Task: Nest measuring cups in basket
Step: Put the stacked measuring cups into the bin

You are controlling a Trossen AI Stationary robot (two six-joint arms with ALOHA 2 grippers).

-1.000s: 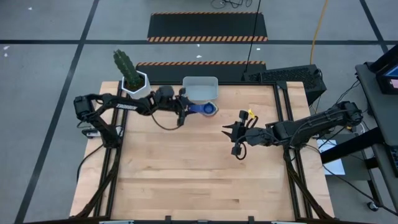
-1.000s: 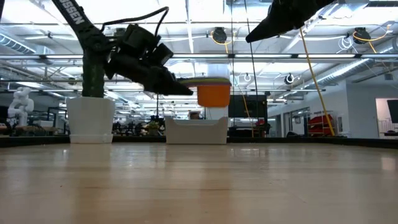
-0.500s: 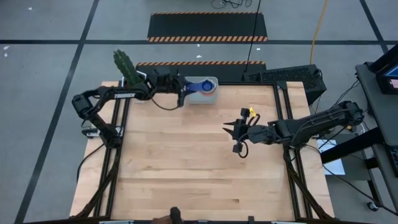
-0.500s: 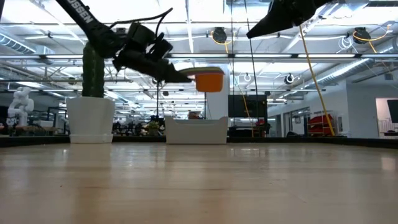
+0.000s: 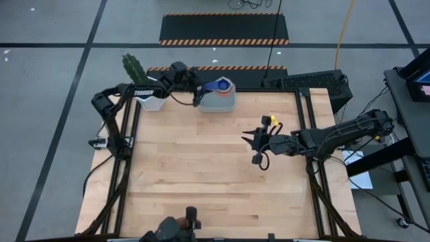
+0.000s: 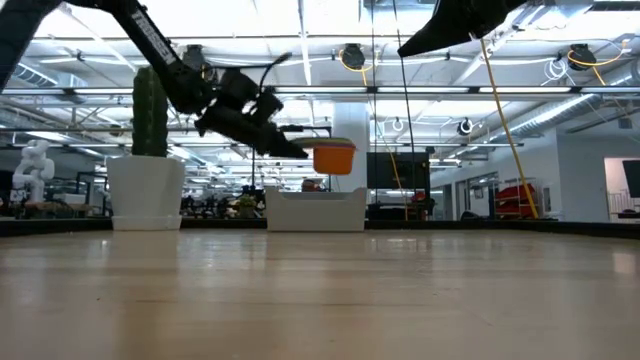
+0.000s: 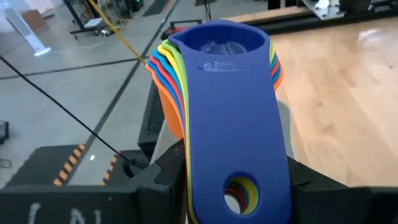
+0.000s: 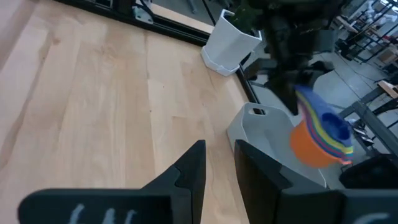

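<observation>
Pale wooden desk (image 5: 215, 175), nested cups held over the tub at its far edge.

Smooth light planks form the desk, framed by dark rails. At the far edge sits the pale grey-blue rectangular plastic basket with rounded corners (image 5: 218, 102), beside the white hexagonal cactus pot (image 5: 152, 101) at the far left corner. The left gripper (image 5: 197, 92) is clamped on the flat handles of the stack of nested round plastic measuring cups (image 5: 222, 86), dark blue on top and orange outermost, hanging above the basket; handles run level, bowls pointing away from the gripper toward the desk's right side. The right gripper (image 5: 252, 148), fingers slightly apart and holding nothing, hovers right of centre.
</observation>
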